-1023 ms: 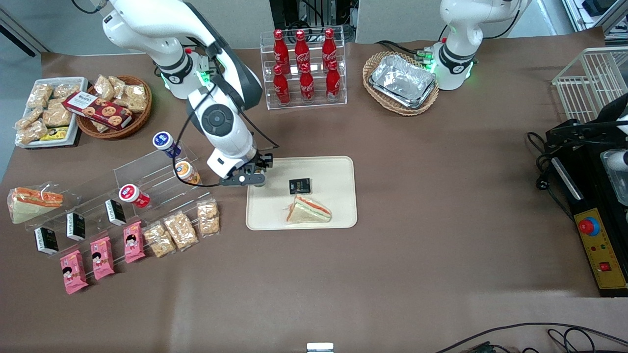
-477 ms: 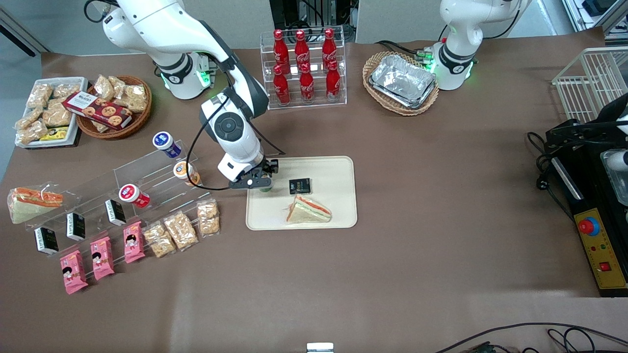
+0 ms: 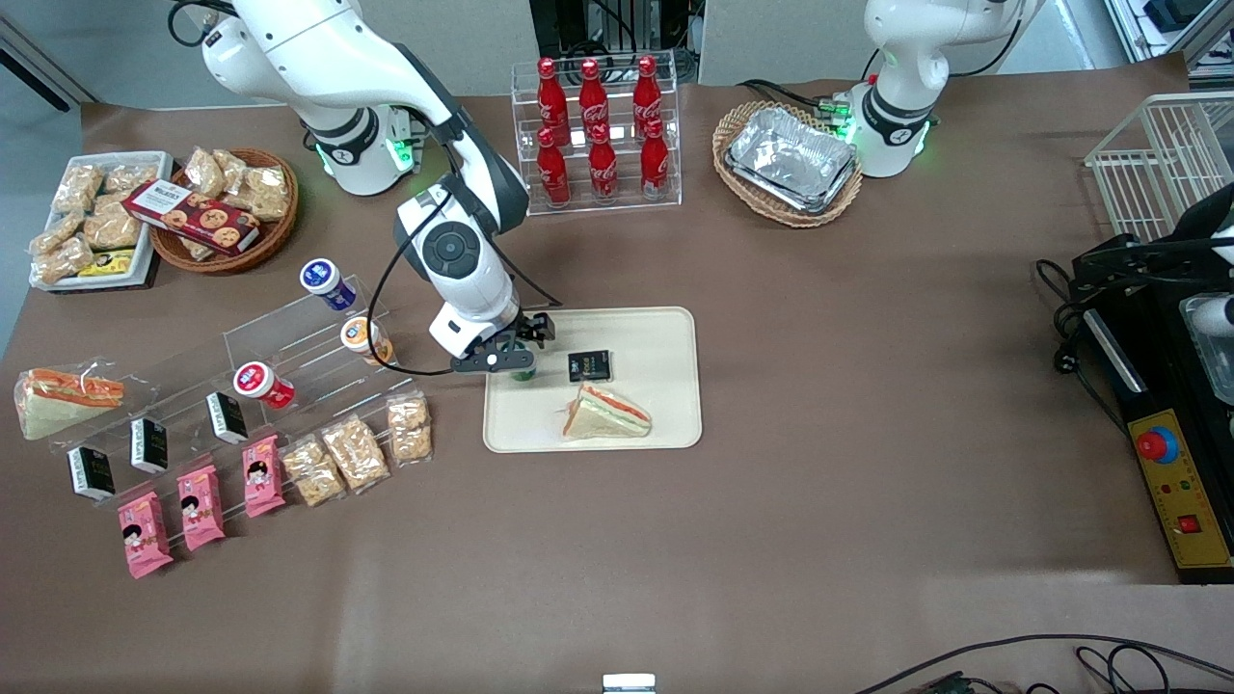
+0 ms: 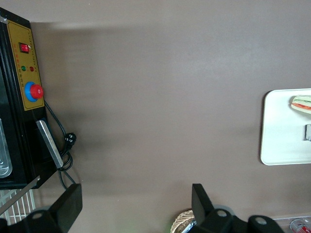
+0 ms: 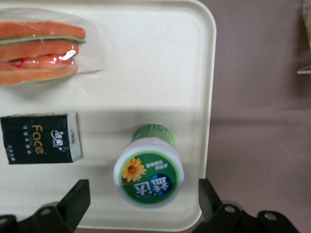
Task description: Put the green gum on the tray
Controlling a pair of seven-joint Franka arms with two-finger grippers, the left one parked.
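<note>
The green gum (image 5: 148, 175), a green canister with a white lid and green label, stands upright on the cream tray (image 5: 160, 58) near its corner. My right gripper (image 5: 143, 204) is open above it, one finger (image 5: 77, 199) on each side of the gum and clear of it. In the front view the gripper (image 3: 519, 349) hangs over the end of the tray (image 3: 665, 337) nearest the working arm, with the gum (image 3: 523, 372) showing just below it. The tray's edge also shows in the left wrist view (image 4: 279, 126).
A wrapped sandwich (image 3: 605, 413) and a black packet (image 3: 589, 365) lie on the tray beside the gum. A clear rack holds the orange (image 3: 364, 337), red (image 3: 260, 383) and blue (image 3: 325, 281) canisters. A cola bottle rack (image 3: 596, 135) and a basket of foil trays (image 3: 791, 159) stand farther from the camera.
My gripper lowered the gum onto the tray, and its fingers have spread apart from the gum.
</note>
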